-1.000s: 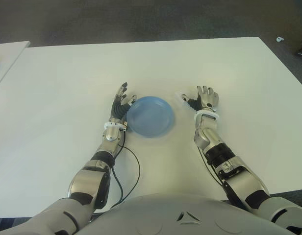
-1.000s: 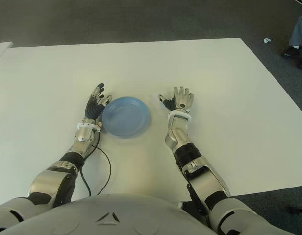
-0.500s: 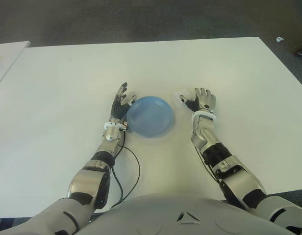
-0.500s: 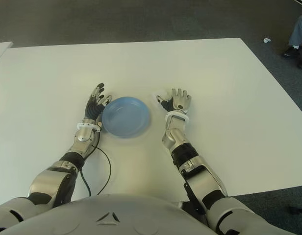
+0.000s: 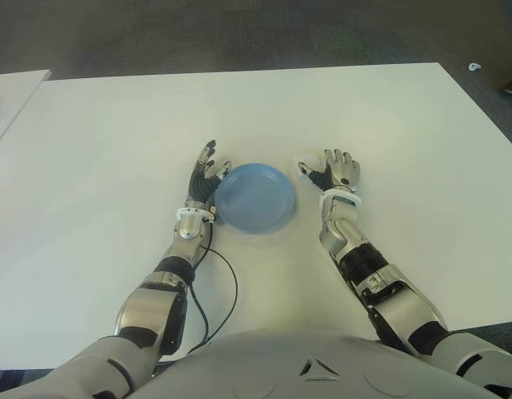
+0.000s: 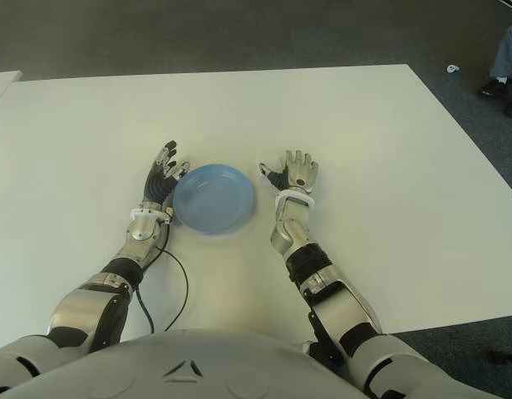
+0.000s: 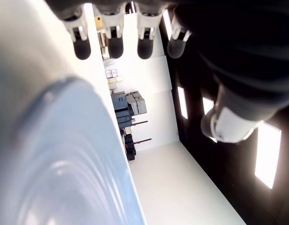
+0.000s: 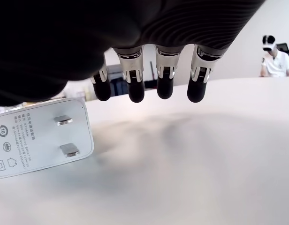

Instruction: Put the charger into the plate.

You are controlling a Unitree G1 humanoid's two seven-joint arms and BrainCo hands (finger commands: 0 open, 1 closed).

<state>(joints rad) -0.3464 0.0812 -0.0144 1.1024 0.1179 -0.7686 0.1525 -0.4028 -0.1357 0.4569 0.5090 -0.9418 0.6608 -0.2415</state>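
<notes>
Right robot hand (image 5: 337, 170) moved toward plate (image 5: 254, 198).

Head eyes overlook table (image 5: 115, 125); wrist cameras close.

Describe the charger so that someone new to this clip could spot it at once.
On the white table, find the blue plate between the robot's hands. Just right of it, by the right hand's thumb, sits the charger: a small white block, two metal prongs visible in the wrist view, the only white object beside the plate.
</notes>
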